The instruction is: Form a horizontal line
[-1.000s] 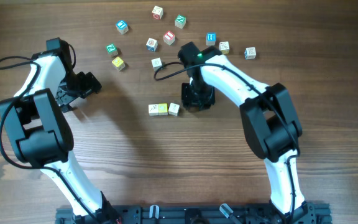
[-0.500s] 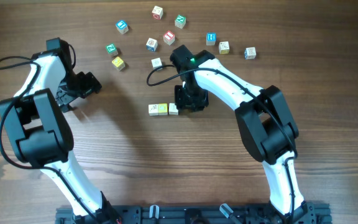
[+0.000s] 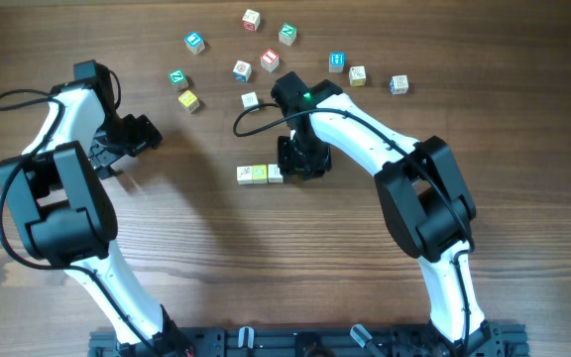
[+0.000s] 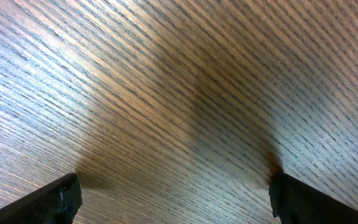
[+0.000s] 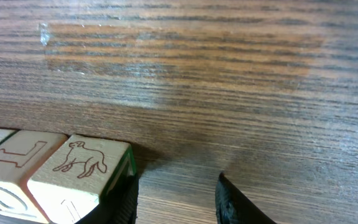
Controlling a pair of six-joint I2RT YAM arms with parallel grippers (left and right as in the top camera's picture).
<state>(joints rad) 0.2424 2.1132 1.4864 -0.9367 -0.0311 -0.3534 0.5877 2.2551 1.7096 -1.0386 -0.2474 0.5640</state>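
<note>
Three wooden blocks form a short row (image 3: 260, 174) at the table's middle. In the right wrist view the row's end block, with a dog drawing (image 5: 79, 167), sits beside an L block (image 5: 17, 158). My right gripper (image 3: 297, 165) stands just right of the row. It is open and empty (image 5: 179, 199), with its left finger against the dog block's side. My left gripper (image 3: 127, 141) is open over bare wood (image 4: 178, 199) at the far left, away from all blocks.
Several loose blocks are scattered at the back, among them a blue one (image 3: 195, 42), a red one (image 3: 270, 59), a yellow one (image 3: 188, 100), a white one (image 3: 250, 99) and a far-right one (image 3: 398, 84). The right arm's cable loops near the white block.
My right gripper has moved left and the third block has slid against the other two. In the last half second almost nothing moved. The left arm stayed still.
</note>
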